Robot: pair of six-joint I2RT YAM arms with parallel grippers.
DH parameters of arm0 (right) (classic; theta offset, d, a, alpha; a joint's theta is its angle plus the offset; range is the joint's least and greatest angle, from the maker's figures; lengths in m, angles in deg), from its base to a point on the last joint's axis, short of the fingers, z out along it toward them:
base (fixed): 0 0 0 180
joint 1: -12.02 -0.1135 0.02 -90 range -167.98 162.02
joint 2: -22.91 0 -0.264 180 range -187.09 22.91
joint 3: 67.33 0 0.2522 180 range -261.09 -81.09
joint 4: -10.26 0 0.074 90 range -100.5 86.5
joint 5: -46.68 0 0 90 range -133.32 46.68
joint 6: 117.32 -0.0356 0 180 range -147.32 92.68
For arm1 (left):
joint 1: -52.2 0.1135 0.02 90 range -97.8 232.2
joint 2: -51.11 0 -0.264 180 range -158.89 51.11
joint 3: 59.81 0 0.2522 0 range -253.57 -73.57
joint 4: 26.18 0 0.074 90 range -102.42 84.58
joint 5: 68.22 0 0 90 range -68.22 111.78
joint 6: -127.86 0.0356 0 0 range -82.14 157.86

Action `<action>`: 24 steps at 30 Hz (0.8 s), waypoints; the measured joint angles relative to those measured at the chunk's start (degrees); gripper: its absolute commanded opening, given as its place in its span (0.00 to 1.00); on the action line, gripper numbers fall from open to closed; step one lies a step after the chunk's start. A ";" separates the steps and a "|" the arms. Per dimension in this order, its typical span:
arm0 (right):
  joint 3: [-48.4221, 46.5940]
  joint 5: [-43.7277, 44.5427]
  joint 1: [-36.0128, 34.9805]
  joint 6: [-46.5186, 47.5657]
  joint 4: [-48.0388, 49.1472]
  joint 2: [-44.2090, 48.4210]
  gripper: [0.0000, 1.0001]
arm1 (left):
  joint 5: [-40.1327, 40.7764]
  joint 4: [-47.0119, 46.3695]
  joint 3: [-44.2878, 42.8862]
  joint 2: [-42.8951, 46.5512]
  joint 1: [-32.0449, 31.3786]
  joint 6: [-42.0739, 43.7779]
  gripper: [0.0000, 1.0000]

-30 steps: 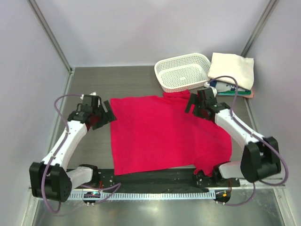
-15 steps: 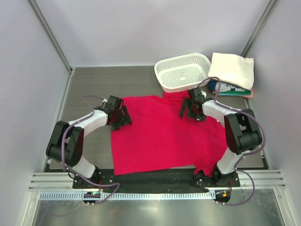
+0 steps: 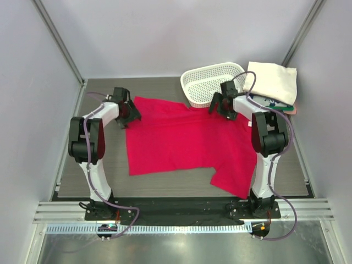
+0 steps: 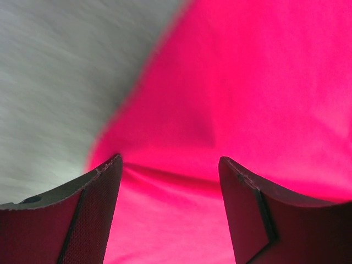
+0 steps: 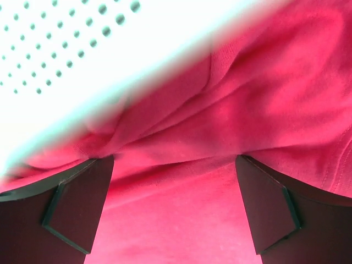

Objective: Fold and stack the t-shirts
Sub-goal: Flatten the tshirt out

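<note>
The crimson-red t-shirt (image 3: 181,140) lies spread on the grey table, one sleeve hanging toward the front right. My left gripper (image 3: 131,113) is open at the shirt's far left corner; the left wrist view shows red cloth (image 4: 231,99) between its spread fingers (image 4: 93,214). My right gripper (image 3: 217,107) is open at the shirt's far right edge next to the basket; red folds (image 5: 220,132) lie between its fingers (image 5: 275,214). A cream-white folded shirt (image 3: 272,80) lies on top of a stack with a teal/white-printed shirt (image 3: 269,103) and a pink one at the far right.
The white perforated basket (image 3: 212,83) stands at the back, touching the red shirt's far edge; its wall fills the top left of the right wrist view (image 5: 66,60). Grey walls close in the table on three sides. Black arm bases sit at the near edge.
Both arms have stretched toward the back, and the red shirt has shifted away from the near edge. The grippers now sit at its far corners.
</note>
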 measured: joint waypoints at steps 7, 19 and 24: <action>-7.87 -5.64 0.37 1.57 -2.12 -4.20 1.00 | 0.68 5.25 -10.19 -3.26 6.08 1.99 0.73; 13.77 -0.31 0.35 2.69 -7.65 31.12 1.00 | 4.87 10.69 13.09 39.39 1.01 -0.31 0.70; 28.35 3.04 0.48 -1.70 -8.96 53.96 1.00 | 8.04 13.55 29.79 55.65 -1.18 -7.82 0.69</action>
